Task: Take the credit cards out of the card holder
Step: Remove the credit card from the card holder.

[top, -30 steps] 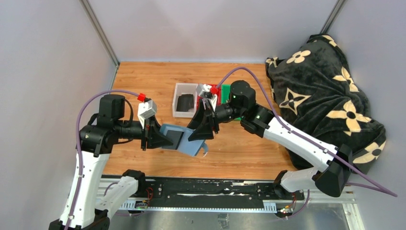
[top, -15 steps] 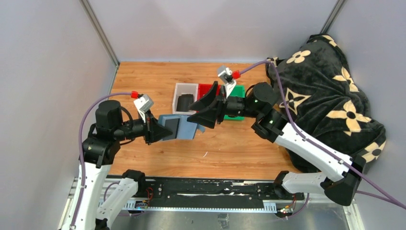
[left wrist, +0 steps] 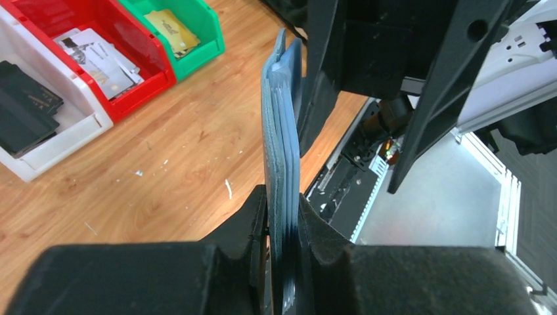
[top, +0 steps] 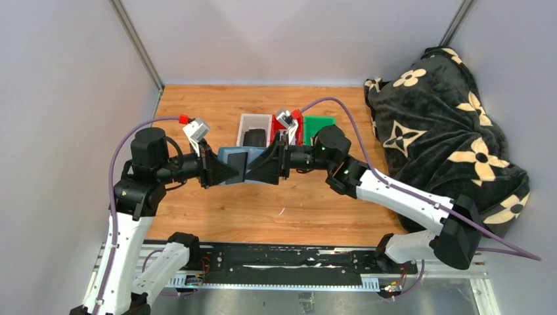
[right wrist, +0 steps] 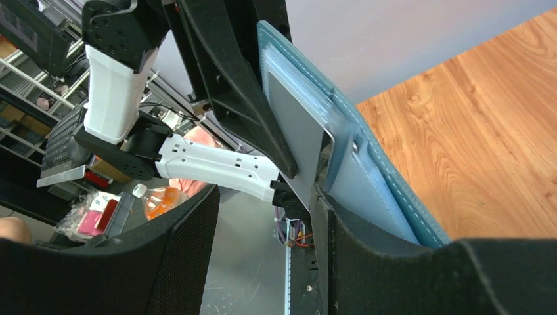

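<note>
My left gripper (top: 220, 170) is shut on the slate-blue card holder (top: 231, 157) and holds it upright above the table. Edge-on in the left wrist view, the card holder (left wrist: 282, 144) stands pinched between that gripper's (left wrist: 282, 226) fingers. My right gripper (top: 261, 169) is open and faces the holder's inner side from the right. In the right wrist view a grey card (right wrist: 295, 128) shows in the lighter blue inside of the card holder (right wrist: 371, 197). The card's lower corner lies at the tip of one finger (right wrist: 368, 262) of the right gripper (right wrist: 263, 252). The left arm shows between its jaws.
Behind the grippers stand three bins: a white bin (top: 244, 121) with dark cards (left wrist: 23, 108), a red bin (left wrist: 141, 62) with pale cards, and a green bin (top: 320, 123) with a yellowish card. A black flowered blanket (top: 453, 131) is heaped at the right.
The right gripper moved a little to the right and has come back left to the holder's inner side. The left gripper has carried the holder toward the back of the table.
</note>
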`<state>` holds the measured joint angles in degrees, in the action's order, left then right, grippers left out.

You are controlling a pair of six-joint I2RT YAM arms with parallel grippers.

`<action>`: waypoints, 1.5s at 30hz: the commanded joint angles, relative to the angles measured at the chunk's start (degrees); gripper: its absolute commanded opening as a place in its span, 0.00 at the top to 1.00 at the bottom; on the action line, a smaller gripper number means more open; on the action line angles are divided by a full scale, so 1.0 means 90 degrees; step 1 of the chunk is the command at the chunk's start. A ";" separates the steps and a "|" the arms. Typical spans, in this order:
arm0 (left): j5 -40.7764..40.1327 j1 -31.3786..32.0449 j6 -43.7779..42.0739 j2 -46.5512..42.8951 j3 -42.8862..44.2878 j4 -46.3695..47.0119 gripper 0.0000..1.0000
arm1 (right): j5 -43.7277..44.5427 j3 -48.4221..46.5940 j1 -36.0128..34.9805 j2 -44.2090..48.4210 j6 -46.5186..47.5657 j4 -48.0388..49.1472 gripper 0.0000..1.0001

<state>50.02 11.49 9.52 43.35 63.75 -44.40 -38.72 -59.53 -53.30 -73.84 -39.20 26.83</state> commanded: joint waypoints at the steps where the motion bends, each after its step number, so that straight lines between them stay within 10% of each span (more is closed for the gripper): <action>1: 0.0353 0.0023 0.0036 0.0155 0.0365 -0.0092 1.00 | 0.0054 0.0155 -0.0075 -0.0125 -0.0272 0.0559 0.43; 39: 0.1745 0.0023 0.0063 0.0324 0.0664 -0.0272 1.00 | 0.0312 0.0050 0.0111 -0.0004 0.0402 -0.0322 0.49; 45: 0.1601 0.0023 0.0085 0.0347 0.0539 -0.0262 0.89 | -0.0288 0.0007 0.0102 -0.0436 -0.0725 0.1159 0.67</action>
<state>59.29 11.00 8.64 47.00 67.51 -47.18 -39.77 -58.35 -53.08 -74.65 -39.64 28.03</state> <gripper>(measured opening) 0.178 0.394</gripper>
